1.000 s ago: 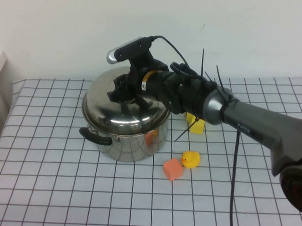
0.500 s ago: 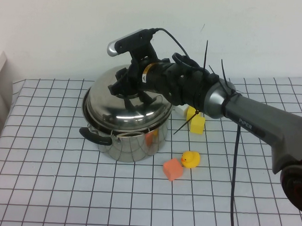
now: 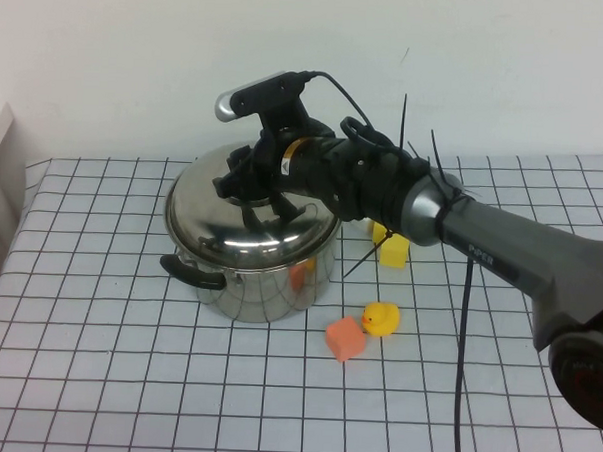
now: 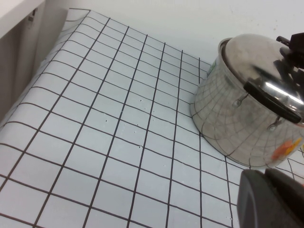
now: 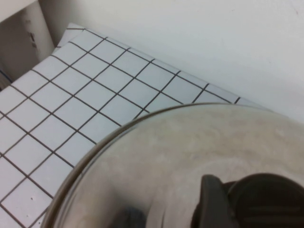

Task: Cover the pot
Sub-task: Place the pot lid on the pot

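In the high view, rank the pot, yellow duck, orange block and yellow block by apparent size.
1. pot, under the lid with the right gripper at its knob.
2-3. orange block and yellow duck: too alike.
Yellow block: partly hidden, unranked.
Left gripper: unseen.

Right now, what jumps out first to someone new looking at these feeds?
The big shiny pot at the table's far middle, its domed lid resting on it. The right gripper sits on top of the lid at the knob. Beside the pot to the right lie a yellow duck, an orange block and a yellow block; the left gripper hangs off to the pot's left.
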You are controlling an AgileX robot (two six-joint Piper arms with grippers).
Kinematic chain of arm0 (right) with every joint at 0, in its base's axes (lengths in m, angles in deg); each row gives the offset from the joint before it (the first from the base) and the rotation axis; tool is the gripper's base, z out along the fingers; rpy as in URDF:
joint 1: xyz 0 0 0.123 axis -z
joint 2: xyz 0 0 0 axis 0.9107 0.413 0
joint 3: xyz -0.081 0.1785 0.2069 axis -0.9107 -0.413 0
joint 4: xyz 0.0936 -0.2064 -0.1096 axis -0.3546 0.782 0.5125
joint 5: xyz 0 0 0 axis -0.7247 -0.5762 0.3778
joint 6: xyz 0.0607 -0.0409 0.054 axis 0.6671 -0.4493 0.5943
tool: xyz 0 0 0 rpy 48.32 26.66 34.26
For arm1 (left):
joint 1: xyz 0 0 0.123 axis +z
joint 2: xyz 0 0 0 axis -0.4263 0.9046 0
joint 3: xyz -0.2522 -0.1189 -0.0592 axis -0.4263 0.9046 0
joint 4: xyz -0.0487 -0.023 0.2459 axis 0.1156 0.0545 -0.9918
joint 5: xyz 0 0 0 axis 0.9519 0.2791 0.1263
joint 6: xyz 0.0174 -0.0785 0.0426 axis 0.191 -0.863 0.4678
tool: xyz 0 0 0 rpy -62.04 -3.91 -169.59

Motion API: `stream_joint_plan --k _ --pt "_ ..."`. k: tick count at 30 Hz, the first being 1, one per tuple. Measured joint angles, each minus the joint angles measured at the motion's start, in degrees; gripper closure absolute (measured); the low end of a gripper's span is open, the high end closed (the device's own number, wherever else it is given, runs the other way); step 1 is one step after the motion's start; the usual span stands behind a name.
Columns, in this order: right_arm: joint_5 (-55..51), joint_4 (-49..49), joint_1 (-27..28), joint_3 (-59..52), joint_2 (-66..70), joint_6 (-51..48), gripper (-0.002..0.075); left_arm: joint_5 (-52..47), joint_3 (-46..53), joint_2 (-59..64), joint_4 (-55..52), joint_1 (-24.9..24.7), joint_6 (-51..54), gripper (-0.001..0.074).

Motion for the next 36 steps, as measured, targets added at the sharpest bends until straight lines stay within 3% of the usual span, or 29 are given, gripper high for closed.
stream_joint_plan --k 12,17,21,26,32,36 --pt "0.5 -0.2 0.0 0.0 0.1 0.0 0.0367 0.0 0.0 0.0 0.0 0.0 0.0 0.0738" --pt "0.6 -0.4 0.0 0.1 0.1 0.0 0.0190 0.0 0.0 0.0 0.0 0.0 0.0 0.0738" --pt "-2.5 -0.4 0.0 0.1 -1.0 -1.1 0.0165 0.0 0.0 0.0 0.0 0.0 0.0 0.0738" --pt "-12.3 -0.4 0.0 0.1 -6.5 -6.6 0.0293 0.0 0.0 0.0 0.0 0.0 0.0 0.0738" --pt "-17.1 -0.9 0.0 -1.1 -17.4 -8.2 0.0596 0.0 0.0 0.0 0.0 0.0 0.0 0.0738" --pt "-15.7 -1.0 -0.5 -6.8 -25.4 -10.7 0.0701 0.0 0.0 0.0 0.0 0.0 0.0 0.0738"
